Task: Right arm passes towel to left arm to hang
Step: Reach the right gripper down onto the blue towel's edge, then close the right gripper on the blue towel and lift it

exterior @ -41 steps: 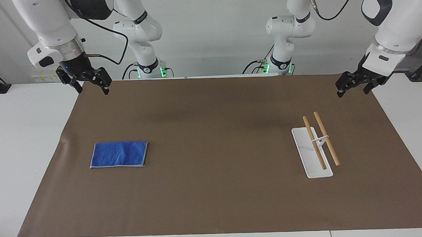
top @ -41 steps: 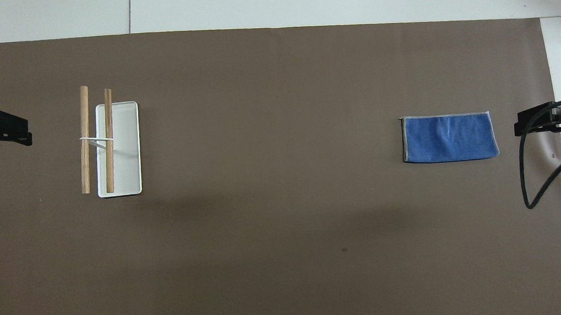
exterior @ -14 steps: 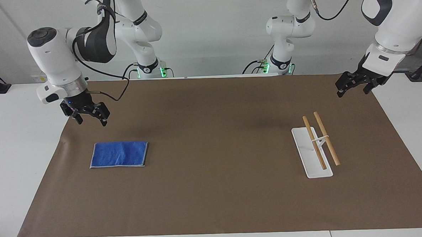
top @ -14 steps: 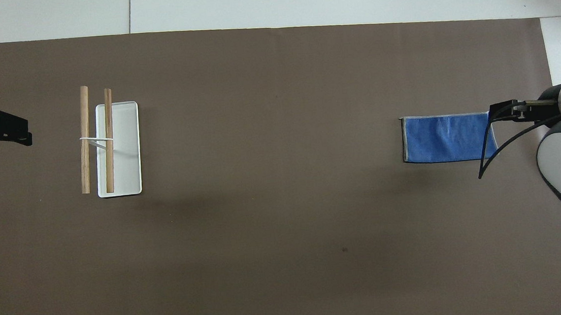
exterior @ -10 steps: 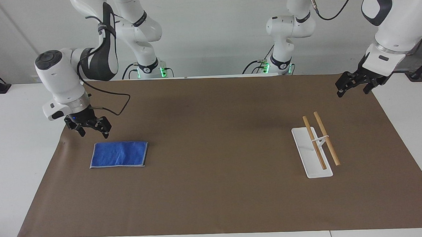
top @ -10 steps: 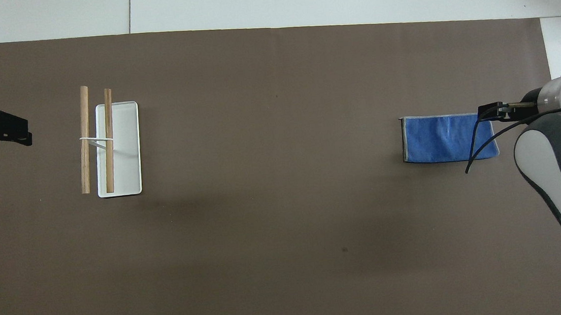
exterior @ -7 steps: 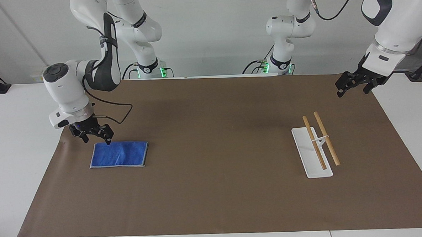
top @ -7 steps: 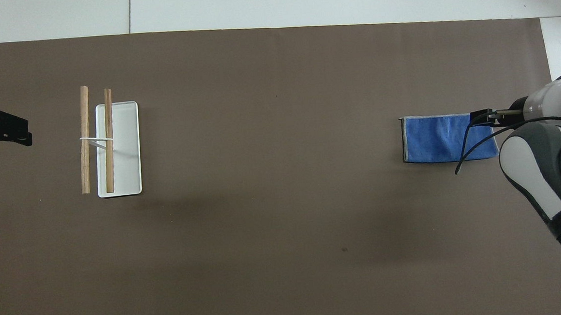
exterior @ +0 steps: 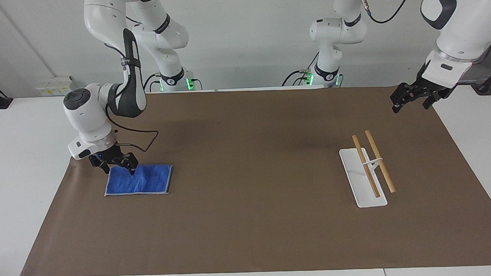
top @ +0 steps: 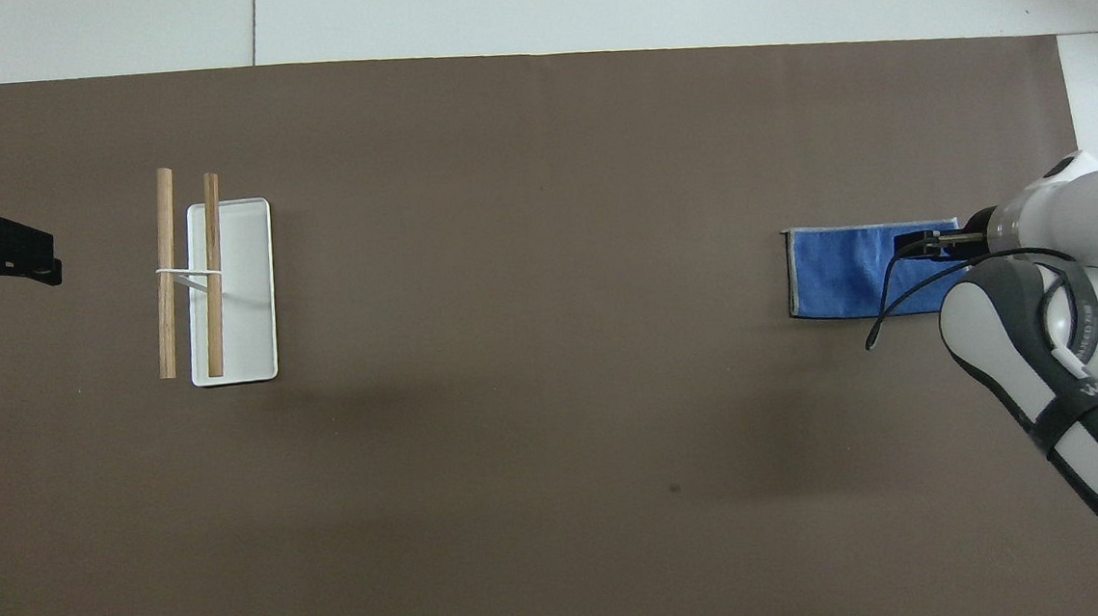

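The blue towel lay flat on the brown mat toward the right arm's end of the table. The right gripper, fingers spread wide, hovered over the towel's half farther from the rack. The left gripper waited, fingers apart, over the mat's edge near the rack.

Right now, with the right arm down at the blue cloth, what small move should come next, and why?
Probably lower the right gripper a little more and close on the small folded blue terry towel. Its fingers are open above the towel's half farther from the rack, and the towel lies flat on the brown mat, ungrasped. The left gripper waits, open, near the wooden-rod rack.
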